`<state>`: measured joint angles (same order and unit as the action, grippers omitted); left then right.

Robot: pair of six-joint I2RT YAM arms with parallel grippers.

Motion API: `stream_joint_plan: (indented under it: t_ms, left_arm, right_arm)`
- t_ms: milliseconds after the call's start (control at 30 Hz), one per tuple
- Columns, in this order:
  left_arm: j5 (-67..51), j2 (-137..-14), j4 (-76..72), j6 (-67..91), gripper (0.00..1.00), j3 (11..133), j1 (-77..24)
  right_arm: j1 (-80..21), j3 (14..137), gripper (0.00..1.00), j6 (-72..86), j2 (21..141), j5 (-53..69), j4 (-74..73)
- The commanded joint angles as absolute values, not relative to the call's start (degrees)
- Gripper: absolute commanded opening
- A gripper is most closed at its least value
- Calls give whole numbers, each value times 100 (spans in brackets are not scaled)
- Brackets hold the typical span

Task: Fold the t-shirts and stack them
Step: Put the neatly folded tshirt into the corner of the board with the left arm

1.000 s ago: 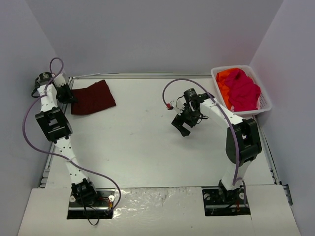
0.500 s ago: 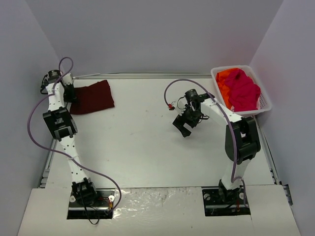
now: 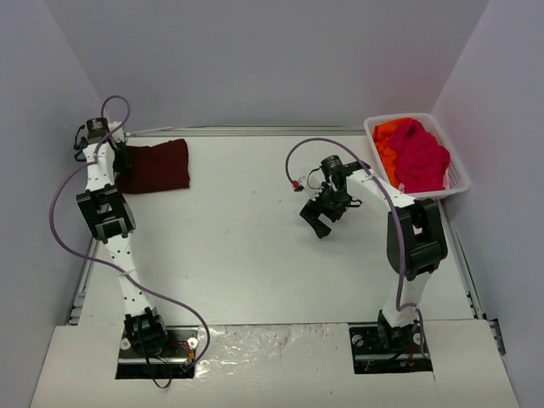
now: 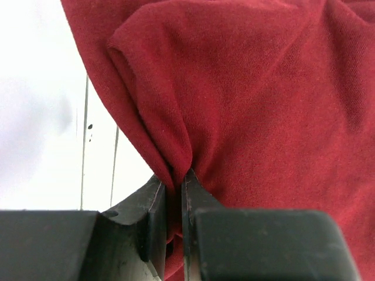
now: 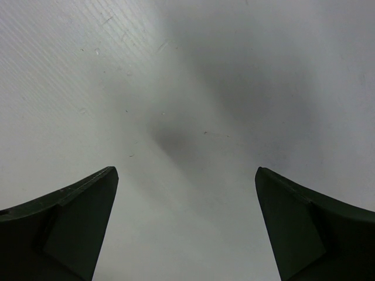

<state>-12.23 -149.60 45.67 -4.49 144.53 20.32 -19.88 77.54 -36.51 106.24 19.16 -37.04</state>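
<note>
Lying as a rough rectangle at the far left of the worktop, the maroon t-shirt spreads out to the right of the left end effector. That end effector's fingers are clamped together on a bunched fold at the shirt's edge. The pink t-shirt and orange t-shirt are heaped in a white basket, well off to the right of the right end effector. That end effector hangs over bare worktop with its fingers wide apart, holding nothing.

The left end effector, reaching far left, clamps the maroon t-shirt; the right end effector hangs right of centre, fingers spread wide.
</note>
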Motion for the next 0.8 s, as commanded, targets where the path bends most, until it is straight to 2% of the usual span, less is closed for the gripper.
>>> stream_joint_plan:
  t_ms: [0,300,433,600,767]
  left_arm:
    - [-1107,-14924,4324,-404,2,14599,1899]
    - [-1178,-14950,4228,-369,2,14476,1854]
    - [-1187,-14713,3868,-387,5,13985,1898]
    - [-1037,-14572,3691,-413,51,13720,1916]
    - [-888,-14388,3656,-387,59,13772,1916]
  right_arm:
    - [-1942,7743,100,-3727,10705,1942,-3867]
    - [-1925,7734,100,-3727,10784,1881,-3867]
    - [-1925,7726,100,-3727,10810,1881,-3867]
    - [-1916,7708,100,-3727,10837,1855,-3867]
    - [-1907,7699,100,-3735,10863,1872,-3867]
